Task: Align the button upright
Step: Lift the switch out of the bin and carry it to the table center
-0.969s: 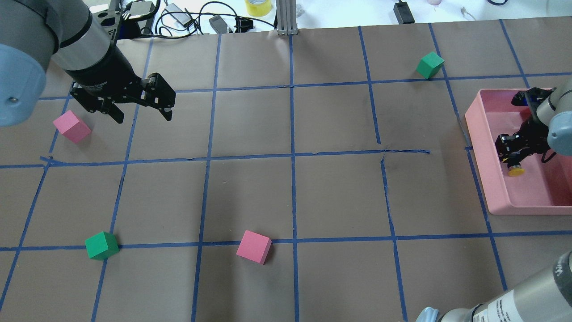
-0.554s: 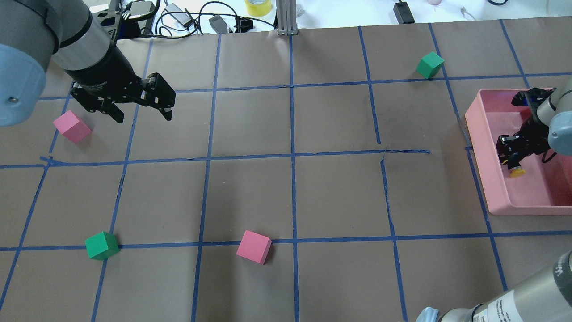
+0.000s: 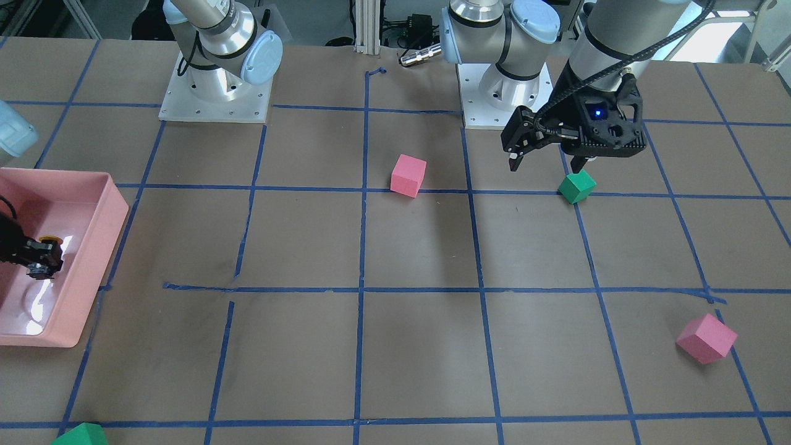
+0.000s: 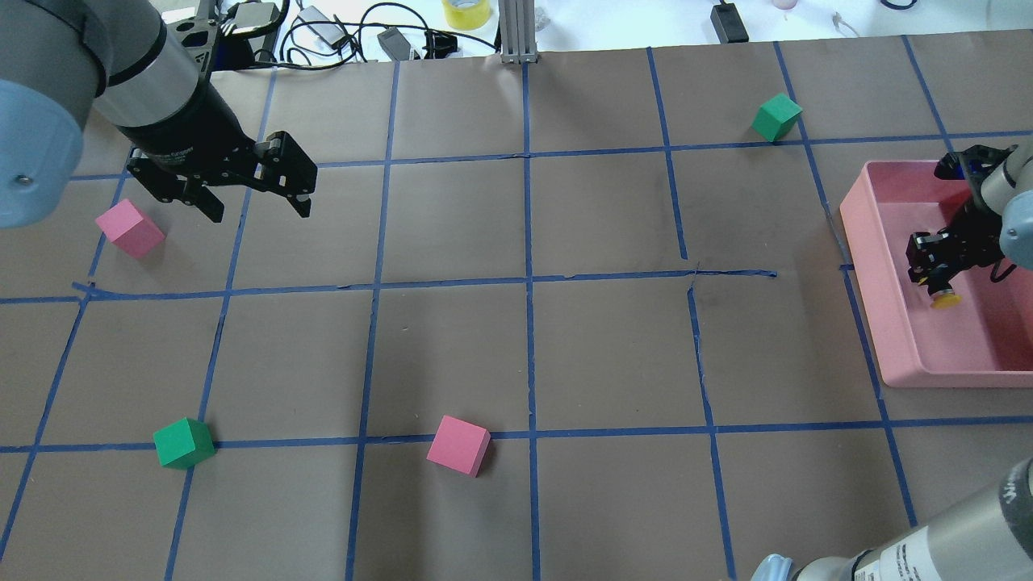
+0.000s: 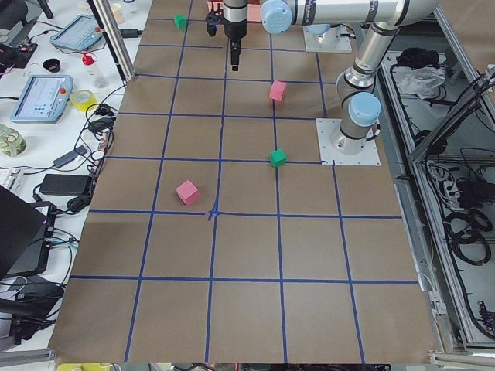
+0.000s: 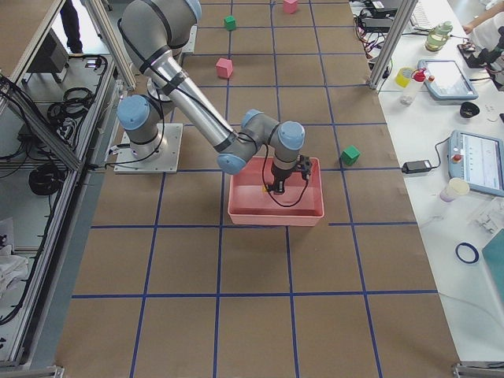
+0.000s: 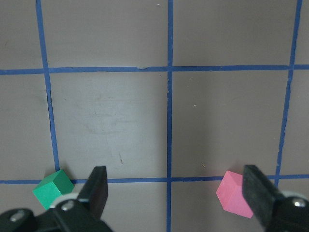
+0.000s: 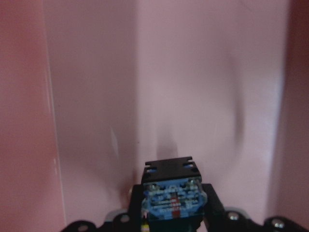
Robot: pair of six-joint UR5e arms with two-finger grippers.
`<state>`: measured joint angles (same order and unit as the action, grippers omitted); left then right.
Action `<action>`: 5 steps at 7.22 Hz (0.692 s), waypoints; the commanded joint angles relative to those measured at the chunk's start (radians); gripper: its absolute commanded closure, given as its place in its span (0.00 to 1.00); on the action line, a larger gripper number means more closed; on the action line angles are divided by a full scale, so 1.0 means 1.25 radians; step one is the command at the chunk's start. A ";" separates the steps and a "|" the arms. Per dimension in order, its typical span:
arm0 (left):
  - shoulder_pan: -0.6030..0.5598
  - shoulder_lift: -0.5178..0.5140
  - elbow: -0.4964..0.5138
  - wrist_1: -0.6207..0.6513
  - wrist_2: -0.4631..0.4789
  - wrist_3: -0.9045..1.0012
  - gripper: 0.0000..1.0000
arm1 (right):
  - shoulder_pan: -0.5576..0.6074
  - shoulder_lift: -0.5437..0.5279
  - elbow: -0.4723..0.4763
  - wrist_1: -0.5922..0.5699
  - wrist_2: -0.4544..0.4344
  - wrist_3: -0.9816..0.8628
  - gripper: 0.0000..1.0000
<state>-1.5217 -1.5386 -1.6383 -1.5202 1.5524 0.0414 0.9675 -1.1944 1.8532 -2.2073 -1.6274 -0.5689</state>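
The button (image 4: 943, 298) has a yellow cap and a black body, and it is inside the pink tray (image 4: 863, 282). My right gripper (image 4: 934, 273) is shut on it, with the cap sticking out below the fingers. In the right wrist view the button's base (image 8: 171, 193) sits between the two fingers and faces the camera. In the front view the gripper (image 3: 38, 258) and the yellow cap (image 3: 48, 239) show inside the tray (image 3: 102, 259). My left gripper (image 4: 250, 202) is open and empty, hovering far off over the table's left side.
Foam cubes lie on the brown, blue-taped table: a pink cube (image 4: 129, 228) beside the left gripper, a green cube (image 4: 184, 443), another pink cube (image 4: 458, 445) and another green cube (image 4: 776, 117). The left wrist view shows a green cube (image 7: 52, 188) and a pink cube (image 7: 233, 194).
My right gripper has shifted slightly right and toward the table's far side inside the tray, carrying the button. The left arm has not moved.
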 commanded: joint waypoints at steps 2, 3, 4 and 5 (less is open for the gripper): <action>0.000 0.000 0.001 0.001 0.000 0.000 0.00 | 0.017 -0.065 -0.158 0.240 -0.001 0.010 1.00; 0.000 0.000 0.001 0.000 0.000 0.000 0.00 | 0.061 -0.085 -0.196 0.307 0.001 0.021 1.00; 0.000 0.000 0.001 0.000 0.000 0.000 0.00 | 0.124 -0.109 -0.218 0.343 0.001 0.075 1.00; 0.000 0.000 0.000 0.000 0.000 0.001 0.00 | 0.215 -0.147 -0.222 0.393 0.012 0.157 1.00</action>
<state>-1.5217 -1.5385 -1.6370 -1.5200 1.5524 0.0418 1.1160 -1.3282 1.5984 -1.7940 -1.6230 -0.4747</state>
